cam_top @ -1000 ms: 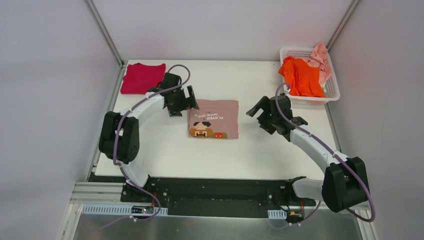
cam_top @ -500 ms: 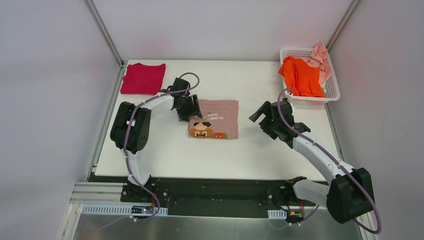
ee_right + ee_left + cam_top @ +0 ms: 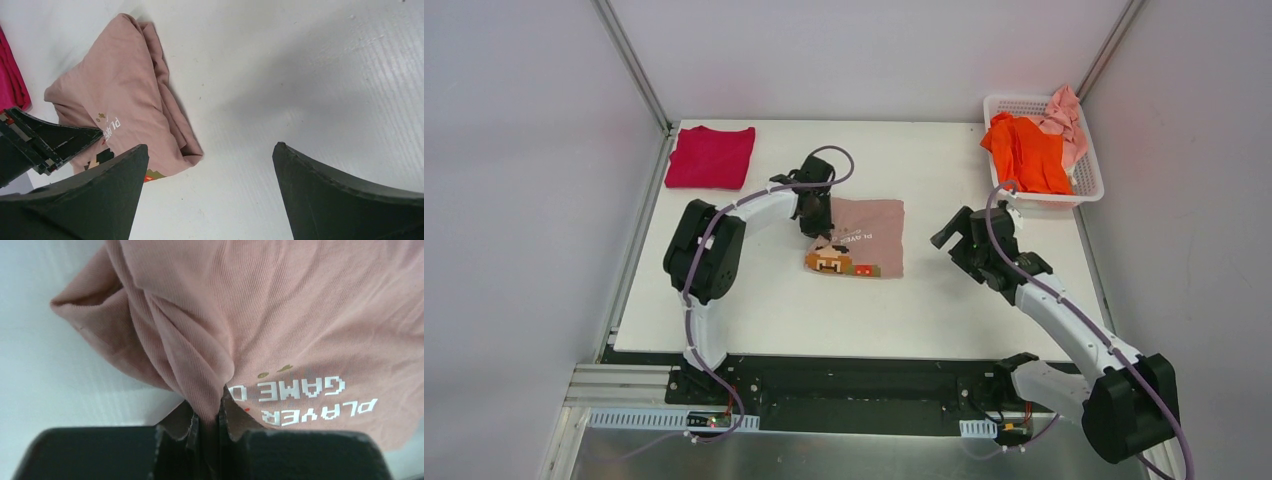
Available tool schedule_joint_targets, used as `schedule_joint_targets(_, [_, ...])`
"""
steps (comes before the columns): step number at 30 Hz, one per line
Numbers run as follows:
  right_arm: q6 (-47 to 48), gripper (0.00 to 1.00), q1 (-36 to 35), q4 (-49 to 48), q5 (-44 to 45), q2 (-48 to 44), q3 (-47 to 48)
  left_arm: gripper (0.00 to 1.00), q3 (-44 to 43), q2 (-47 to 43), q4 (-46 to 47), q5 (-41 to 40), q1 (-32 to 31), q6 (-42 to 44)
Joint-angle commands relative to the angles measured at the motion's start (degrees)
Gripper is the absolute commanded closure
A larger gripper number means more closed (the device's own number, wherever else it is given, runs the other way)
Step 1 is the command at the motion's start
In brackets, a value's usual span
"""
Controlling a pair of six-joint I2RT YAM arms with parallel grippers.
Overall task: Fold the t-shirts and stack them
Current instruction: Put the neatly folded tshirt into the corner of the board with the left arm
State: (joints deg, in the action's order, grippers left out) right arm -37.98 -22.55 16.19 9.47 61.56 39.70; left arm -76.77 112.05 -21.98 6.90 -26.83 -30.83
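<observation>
At the table's [image 3: 764,290] centre lies the folded dusty-pink t-shirt [image 3: 871,232], its nine-o'clock edge pinched between the left gripper's [image 3: 209,412] jaws; the right gripper [image 3: 211,146] hovers at its three o'clock, jaws spread wide.

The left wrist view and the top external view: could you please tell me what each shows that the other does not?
Only the left wrist view shows how the left gripper grips: jaws shut on a bunched fold of the dusty-pink t-shirt. Only the top external view shows the crimson t-shirt, the basket holding the orange t-shirt and pale pink t-shirt, and the right gripper, open, clear of the cloth. Both show the dusty-pink t-shirt, its white lettering and the table.
</observation>
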Motion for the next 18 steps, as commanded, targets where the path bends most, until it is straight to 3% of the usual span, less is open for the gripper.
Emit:
schedule_joint_targets(1, [2.25,0.01,-0.27,0.87,4.1,-2.74,-0.57,1.0,-5.69,1.12,-5.48,-19.35,-0.42,10.62])
schedule_joint_targets(8, [4.75,0.01,-0.29,-0.37,6.24,-3.97,-1.5,1.0,-17.3,5.3,-5.88,-35.61,1.77,31.17])
schedule_joint_targets(18, [6.15,0.01,-0.37,-1.46,8.31,-3.86,-1.9,1.0,-34.3,11.73,-5.62,-41.39,9.78,50.86])
